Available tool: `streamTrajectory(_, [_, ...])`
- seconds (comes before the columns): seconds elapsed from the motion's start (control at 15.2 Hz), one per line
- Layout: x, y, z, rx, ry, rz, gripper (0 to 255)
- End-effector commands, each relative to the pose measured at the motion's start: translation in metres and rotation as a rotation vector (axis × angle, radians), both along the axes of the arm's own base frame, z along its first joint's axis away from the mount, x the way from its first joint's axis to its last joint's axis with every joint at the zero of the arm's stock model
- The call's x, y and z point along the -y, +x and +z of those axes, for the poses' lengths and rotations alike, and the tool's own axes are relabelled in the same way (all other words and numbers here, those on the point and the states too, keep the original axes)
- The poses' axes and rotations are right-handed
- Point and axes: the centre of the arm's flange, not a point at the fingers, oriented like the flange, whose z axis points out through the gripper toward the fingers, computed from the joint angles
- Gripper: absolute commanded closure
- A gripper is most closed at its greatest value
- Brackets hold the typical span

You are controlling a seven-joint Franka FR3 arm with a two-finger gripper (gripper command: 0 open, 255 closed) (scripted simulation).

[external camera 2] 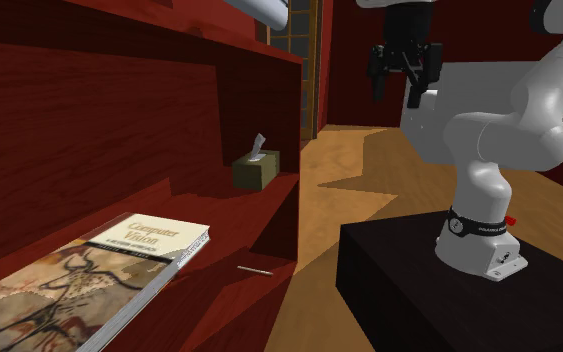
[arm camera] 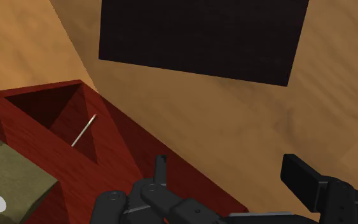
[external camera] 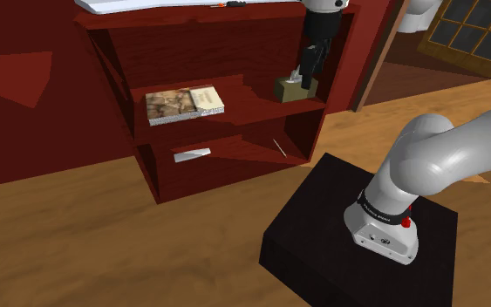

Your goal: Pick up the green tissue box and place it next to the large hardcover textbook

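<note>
The olive-green tissue box (external camera: 292, 88) stands at the right end of the red shelf's middle board (external camera: 235, 109), with a white tissue sticking up; it also shows in the second exterior view (external camera 2: 255, 171). The large hardcover textbook (external camera: 185, 105) with a cave-painting cover lies flat further along the same board (external camera 2: 99, 265). My black gripper (external camera 2: 397, 92) hangs open in the air, out in front of the shelf and higher than the tissue box, holding nothing. In the wrist view the tissue box (arm camera: 9, 181) lies off to one side of my gripper (arm camera: 231, 175), outside the fingers.
A thin pale stick (external camera: 279, 147) and a small white flat item (external camera: 191, 155) lie on the lower board. The black stand (external camera: 322, 244) sits on the wooden floor near the shelf. A white object (external camera: 147, 4) lies on the shelf top. A door (external camera: 470, 30) is at the back.
</note>
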Motion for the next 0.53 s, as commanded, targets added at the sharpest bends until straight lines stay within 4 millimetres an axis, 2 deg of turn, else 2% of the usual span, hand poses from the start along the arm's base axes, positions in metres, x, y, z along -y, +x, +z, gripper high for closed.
streamTrajectory(0.0, [0.000,0.000,0.000,0.000,0.000,0.000,0])
streamTrajectory(0.46, [0.065,0.017,-0.042,-0.008,-0.103,0.131,0])
